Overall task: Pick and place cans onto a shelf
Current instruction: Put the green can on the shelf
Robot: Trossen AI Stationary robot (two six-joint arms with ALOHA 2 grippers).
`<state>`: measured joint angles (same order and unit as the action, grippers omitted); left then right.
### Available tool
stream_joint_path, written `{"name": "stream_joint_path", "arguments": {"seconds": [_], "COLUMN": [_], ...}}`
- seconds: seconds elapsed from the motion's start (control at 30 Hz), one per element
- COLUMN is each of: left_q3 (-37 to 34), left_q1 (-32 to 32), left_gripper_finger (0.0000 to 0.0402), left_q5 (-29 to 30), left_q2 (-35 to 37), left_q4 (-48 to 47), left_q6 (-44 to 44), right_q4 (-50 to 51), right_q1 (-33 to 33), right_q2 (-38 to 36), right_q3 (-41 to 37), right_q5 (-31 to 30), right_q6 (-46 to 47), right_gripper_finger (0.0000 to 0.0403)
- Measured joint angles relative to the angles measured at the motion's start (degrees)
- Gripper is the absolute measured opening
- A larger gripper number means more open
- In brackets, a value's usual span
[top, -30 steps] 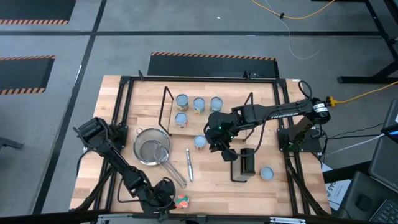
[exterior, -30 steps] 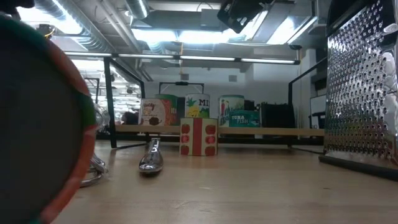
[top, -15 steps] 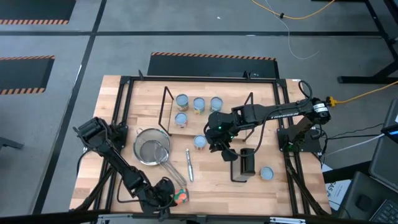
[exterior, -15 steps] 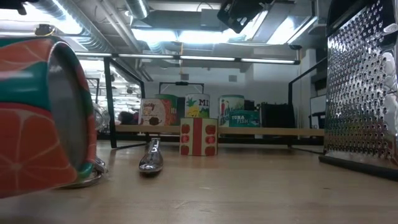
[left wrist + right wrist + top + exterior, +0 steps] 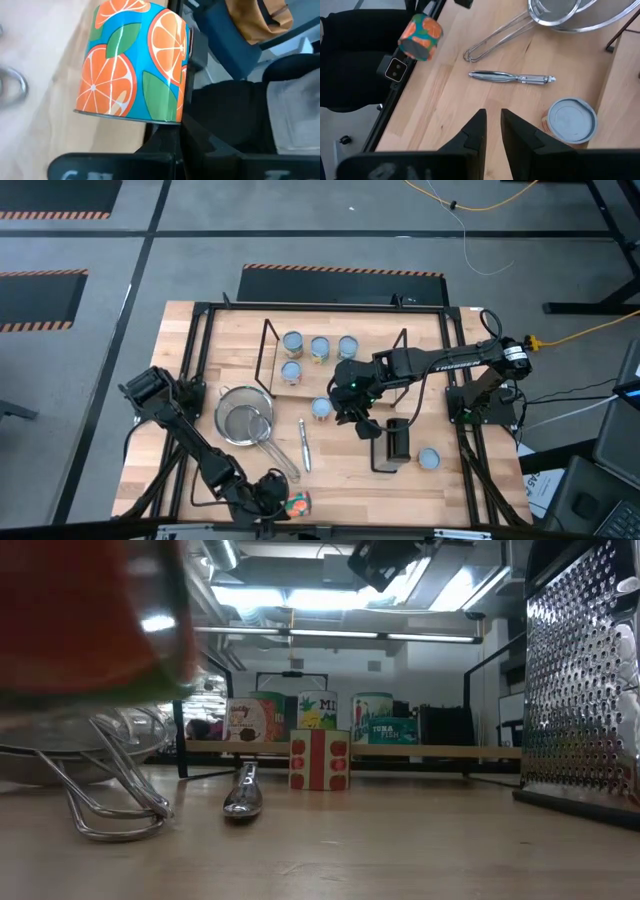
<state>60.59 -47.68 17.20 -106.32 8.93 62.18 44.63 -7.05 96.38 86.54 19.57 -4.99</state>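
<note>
My left gripper (image 5: 284, 500), at the table's near edge, is shut on a can with orange slices on blue (image 5: 134, 62), also seen as the orange can (image 5: 420, 36). Several cans (image 5: 320, 347) stand on the shelf (image 5: 350, 375) at the table's middle far side. One red-patterned can (image 5: 322, 408) stands on the table just in front of the shelf, and another can (image 5: 428, 458) stands near the right edge. My right gripper (image 5: 493, 125) hangs high above the table's middle with a narrow gap and nothing between its fingers. My left gripper pinches the orange can by the thin rim at its end between its two fingers. One finger (image 5: 194, 46) shows against the rim; the can hides the other. The fingers slant down from the table's left. The can hangs tilted, clear of the table.
A metal mesh strainer (image 5: 245, 418) lies left of centre with its handle toward the near edge. A metal peeler (image 5: 304, 445) lies beside it. A box grater (image 5: 397, 440) stands right of centre. Black frame bars (image 5: 190, 380) run along the table's sides.
My left gripper has shut on the orange can, which lay on its side at the near edge, and has lifted it clear of the table. The can has risen and tipped; in the low view it has gone from table level to the picture's top.
</note>
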Motion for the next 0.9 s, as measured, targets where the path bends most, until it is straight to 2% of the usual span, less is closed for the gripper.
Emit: {"name": "stream_joint_path", "arguments": {"seconds": [0.3,0.63,0.9], "left_q3": [2.4,2.4,2.5], "left_q1": [5.0,12.7,18.4], "left_gripper_finger": [0.0001,0.0001,0.0001], "left_q5": [-1.1,-9.6,-11.7], "left_q2": [0.0,0.8,2.4], "left_q4": [-3.3,-3.4,-3.1], "left_q6": [-9.0,-12.9,-18.2], "right_q4": [-0.8,-0.2,8.0], "right_q1": [0.0,-0.5,-3.1], "right_q2": [0.0,0.0,-1.3], "right_q3": [0.0,0.0,0.0], "right_q5": [0.0,0.0,0.0], "right_q6": [-0.2,-0.2,-4.7], "right_gripper_finger": [0.0062,0.0062,0.0058]}}
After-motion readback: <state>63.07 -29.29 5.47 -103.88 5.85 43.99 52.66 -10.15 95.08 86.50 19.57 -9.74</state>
